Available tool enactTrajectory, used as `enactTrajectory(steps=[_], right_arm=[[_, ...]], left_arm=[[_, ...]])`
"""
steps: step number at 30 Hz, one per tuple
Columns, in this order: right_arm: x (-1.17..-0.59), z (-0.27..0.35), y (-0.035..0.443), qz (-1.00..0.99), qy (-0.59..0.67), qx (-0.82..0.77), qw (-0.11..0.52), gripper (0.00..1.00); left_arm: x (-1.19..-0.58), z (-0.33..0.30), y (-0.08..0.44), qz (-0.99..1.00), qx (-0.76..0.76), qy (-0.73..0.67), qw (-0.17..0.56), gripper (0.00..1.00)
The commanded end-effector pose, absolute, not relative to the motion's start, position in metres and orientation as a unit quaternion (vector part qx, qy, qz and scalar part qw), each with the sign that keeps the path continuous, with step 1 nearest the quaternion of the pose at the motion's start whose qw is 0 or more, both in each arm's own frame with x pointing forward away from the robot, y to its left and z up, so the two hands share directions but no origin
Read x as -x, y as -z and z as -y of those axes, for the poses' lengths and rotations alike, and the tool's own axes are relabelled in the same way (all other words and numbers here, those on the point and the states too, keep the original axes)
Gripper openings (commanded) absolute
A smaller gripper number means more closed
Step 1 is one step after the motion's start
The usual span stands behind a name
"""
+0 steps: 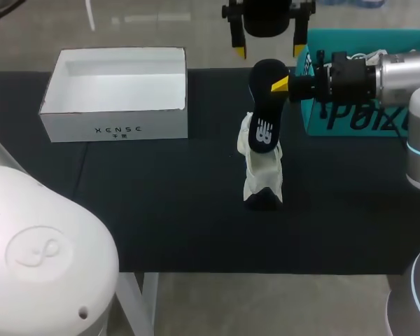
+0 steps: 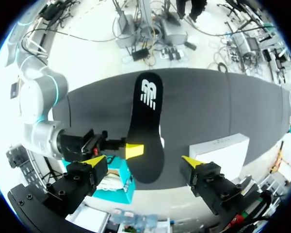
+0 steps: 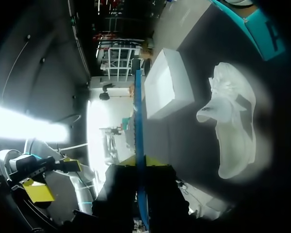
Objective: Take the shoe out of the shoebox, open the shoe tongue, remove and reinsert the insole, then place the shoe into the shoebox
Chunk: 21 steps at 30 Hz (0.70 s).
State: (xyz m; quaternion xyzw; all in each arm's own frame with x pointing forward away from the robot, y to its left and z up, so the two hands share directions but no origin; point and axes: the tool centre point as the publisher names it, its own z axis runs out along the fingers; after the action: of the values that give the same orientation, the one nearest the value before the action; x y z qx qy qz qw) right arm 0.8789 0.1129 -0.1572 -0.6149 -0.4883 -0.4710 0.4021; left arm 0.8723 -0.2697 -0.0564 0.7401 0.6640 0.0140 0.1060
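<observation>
Right gripper [image 1: 278, 85]: we have it clamped on the black insole [image 1: 264, 105] near one end, with one yellow tip on the printed face and the other behind it.
Left gripper [image 1: 267, 43]: its fingers are spread and hold nothing. It hangs over the table's far edge, just beyond the insole's upper end and apart from it.
Insole: held up above the table, its printed face toward our left wrist camera and edge-on to the right one. We judge it to be free of the shoe.
Shoe [image 1: 262, 168]: white, resting on the black table [image 1: 161, 210] near the middle, outside the box. We cannot tell how far back the tongue is folded.
Shoebox [image 1: 115, 94]: white and open-topped, at the far left, well apart from the shoe.
Teal box [image 1: 350, 119]: at the table's right, under our right arm [image 1: 395, 73].
Done, as we judge it: the shoe is out of the box and the insole is out of the shoe.
Left to do: slide the insole back in, then set the shoe in the shoebox.
Pose: the right arm comes in from the right, roughly level, with its fingers pointing across the table toward the left. The left gripper points down, its open fingers framing the insole from a distance.
</observation>
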Motion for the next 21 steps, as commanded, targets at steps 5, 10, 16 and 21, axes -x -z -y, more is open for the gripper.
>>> enactTrajectory(steps=[5,10,16,21], right_arm=[[-0.8785,-0.1134,0.1556,0.489,0.471,0.615,0.401,0.0],[-0.8784,-0.1134,0.1555,0.49,0.47,0.615,0.401,0.0],[-0.8785,-0.1129,0.1554,0.488,0.472,0.615,0.401,0.0],[-0.8785,-0.112,0.1549,0.488,0.473,0.614,0.402,0.0]], left_arm=[[-0.8731,0.2721,0.0557,-0.66,-0.743,-0.016,0.104,1.0],[-0.8734,0.2728,0.0556,-0.659,-0.745,-0.017,0.104,1.0],[-0.8738,0.2736,0.0561,-0.658,-0.745,-0.017,0.104,1.0],[-0.8746,0.2698,0.0575,-0.663,-0.74,-0.003,0.114,1.0]])
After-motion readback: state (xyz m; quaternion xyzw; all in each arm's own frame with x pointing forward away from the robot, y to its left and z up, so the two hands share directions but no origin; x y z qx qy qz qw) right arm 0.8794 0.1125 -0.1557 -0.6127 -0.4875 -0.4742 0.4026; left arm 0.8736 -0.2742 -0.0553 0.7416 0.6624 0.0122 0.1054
